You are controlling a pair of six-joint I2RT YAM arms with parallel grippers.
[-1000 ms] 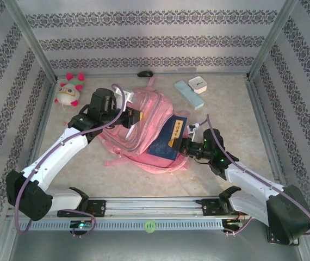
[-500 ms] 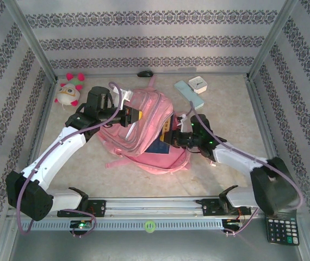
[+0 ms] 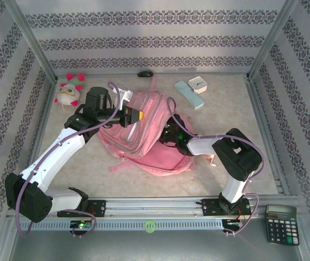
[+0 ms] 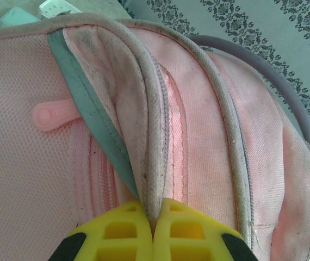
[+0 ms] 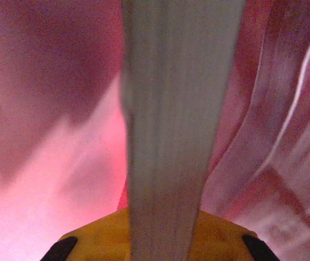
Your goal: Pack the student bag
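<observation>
student bag (image 3: 150, 109) lies flat at mid bench (image 3: 236, 114), its mouth toward the right arm. left claw (image 4: 154, 211) is closed tight on the bag's piped rim, holding the mouth up. right claw (image 5: 163, 234) is inside the bag, clamped narrow on a flat pale slab (image 5: 179, 109), probably a book's page edge, with pink lining on both sides.

risks: if the rim slips from the left claw, the mouth would drop onto the right wrist and hinder withdrawal. the slab could catch on lining folds and drag the whole bag. the right arm's cable loops over the rim and may snag.

room: bare bench lies right of the bag. pale case (image 3: 189, 93) and white box (image 3: 198, 84) sit behind it. plush toy (image 3: 69, 89) sits near the left arm. walls close the sides and back.
</observation>
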